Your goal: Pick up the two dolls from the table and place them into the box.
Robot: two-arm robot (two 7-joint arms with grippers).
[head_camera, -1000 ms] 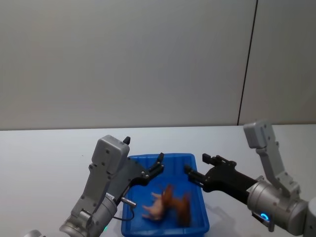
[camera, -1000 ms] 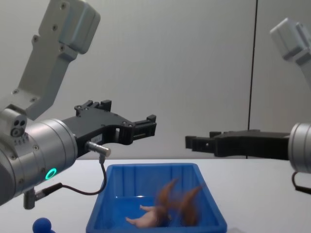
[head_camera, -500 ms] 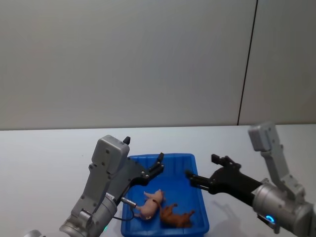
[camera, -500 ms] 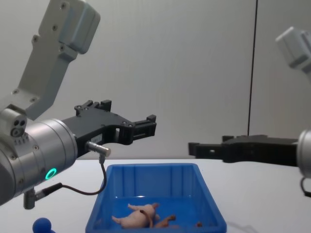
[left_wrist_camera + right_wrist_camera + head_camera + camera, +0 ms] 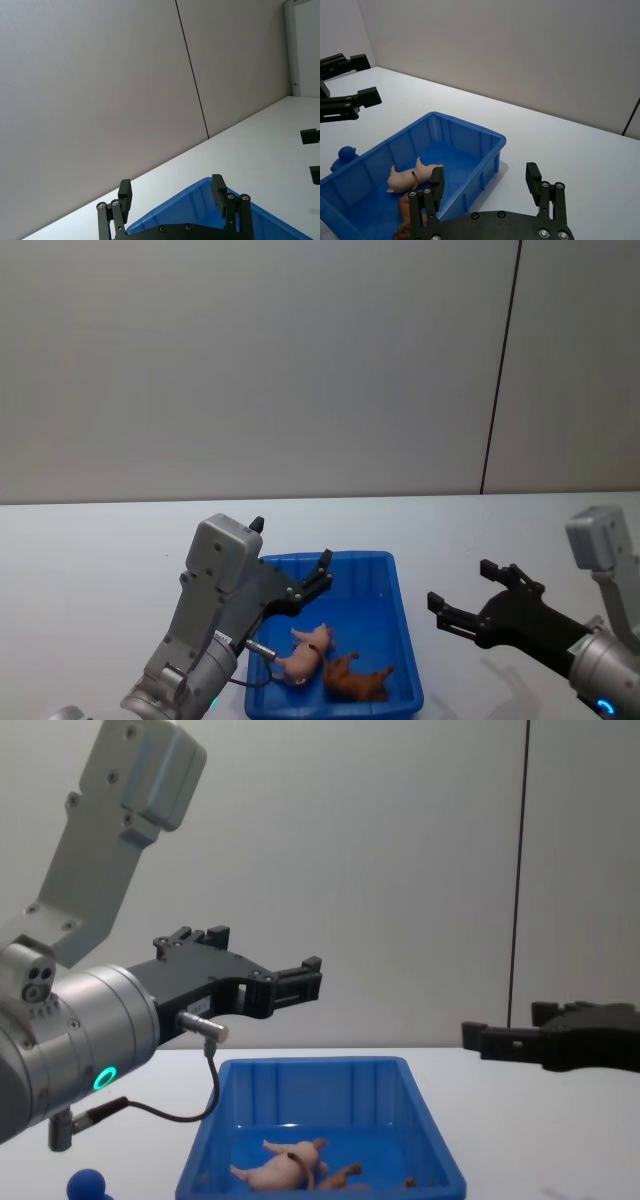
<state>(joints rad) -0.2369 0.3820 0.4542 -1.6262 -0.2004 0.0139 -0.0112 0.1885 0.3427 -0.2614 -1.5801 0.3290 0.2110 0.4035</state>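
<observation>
Plain grey wall (image 5: 250,370) was seen behind the white desk (image 5: 90,540), on which the blue box (image 5: 360,556) was set. Both dolls were found lying inside it on its floor: the pink pig (image 5: 303,652) on its side, with the brown lion (image 5: 355,680) just beside it, toward the robot's right. The left end effector (image 5: 322,575) was held above the left part of the box, fingers spread and nothing gripped. The right end effector (image 5: 460,583) was held to the right of the box, above bare desk, likewise spread and empty.
</observation>
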